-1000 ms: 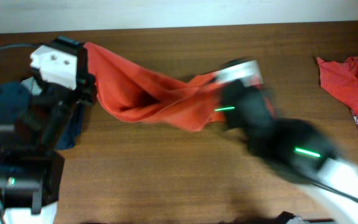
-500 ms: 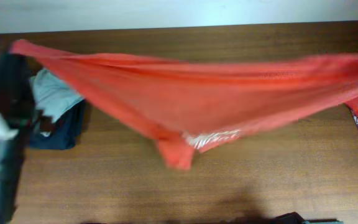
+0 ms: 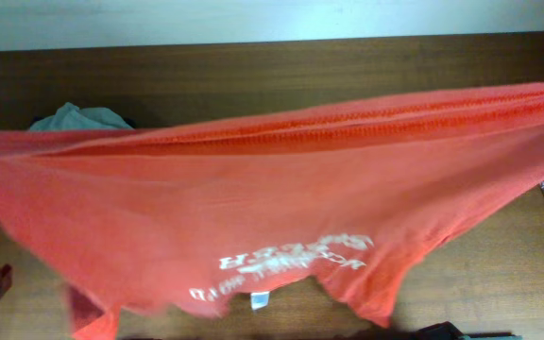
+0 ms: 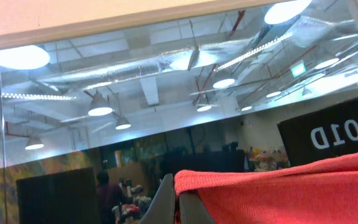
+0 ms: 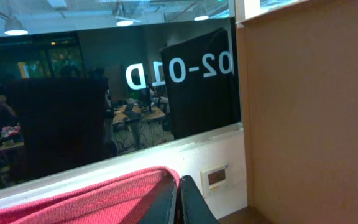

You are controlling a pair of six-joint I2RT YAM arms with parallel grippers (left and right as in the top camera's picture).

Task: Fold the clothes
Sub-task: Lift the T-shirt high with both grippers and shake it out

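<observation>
Hanging outspread, orange-red T-shirt point(image 3: 281, 208), pinched by left gripper point(image 4: 178, 202), right gripper point(image 5: 178, 199)

Brown wooden table point(image 3: 253, 71); pale grey cloth point(image 3: 78, 118), far left; glass window point(image 4: 135, 143) showing ceiling lamps point(image 4: 100, 104); black sign point(image 5: 197, 81), lettering mirrored; white wall plate point(image 5: 215, 177).

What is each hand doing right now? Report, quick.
Left hand: closed, gripping the orange-red T-shirt by its edge.
Right hand: closed, gripping the same T-shirt's edge.
</observation>
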